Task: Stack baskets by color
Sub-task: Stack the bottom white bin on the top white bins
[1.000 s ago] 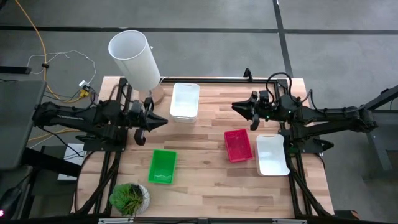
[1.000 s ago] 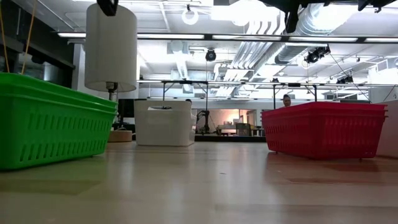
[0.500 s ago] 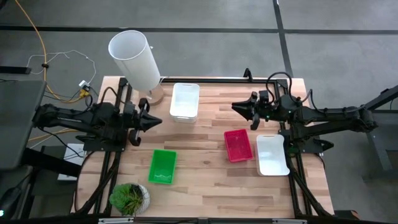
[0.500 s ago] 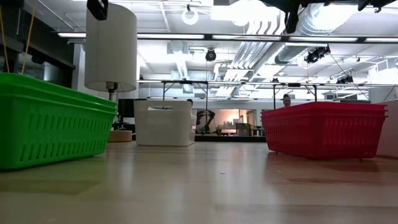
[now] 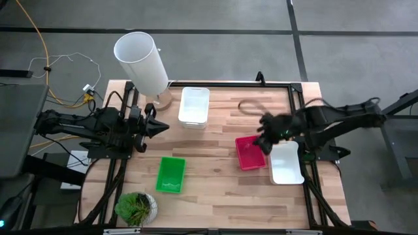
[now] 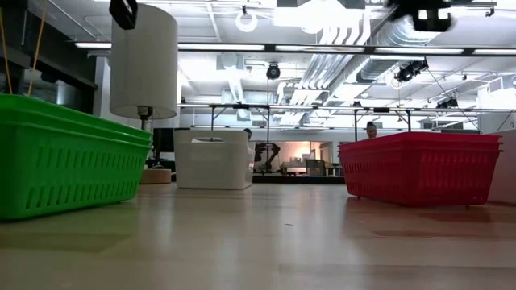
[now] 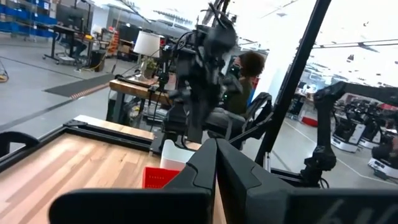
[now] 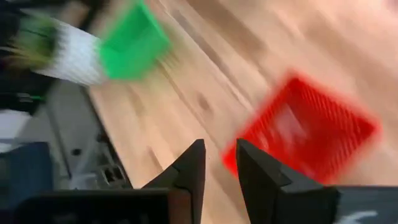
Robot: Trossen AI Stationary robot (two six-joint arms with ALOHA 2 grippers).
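Note:
A red basket (image 5: 250,152) rests flat on the wooden table (image 5: 215,189) right of centre, with a white basket (image 5: 286,162) beside it on the right. Another white basket (image 5: 194,106) sits at the far centre, and a green basket (image 5: 170,174) at the near left. My right gripper (image 5: 263,138) hovers blurred over the red basket's far end (image 8: 305,130), tipped down. A narrow gap shows between its fingers (image 8: 219,149), with nothing in it. My left gripper (image 5: 163,127) waits shut (image 7: 216,152) above the table's left side, pointing level toward the right.
A tall white cylinder lamp (image 5: 140,62) stands at the far left corner. A small potted plant (image 5: 136,207) sits at the near left corner. Bare wood lies between the green and red baskets. A black frame (image 5: 228,83) runs along the table's edges.
My right gripper has swung from pointing level over the far right of the table to tipped steeply down. It has moved toward the near edge to above the red basket's far end. My left gripper has drawn back a little toward the left edge. No basket has moved.

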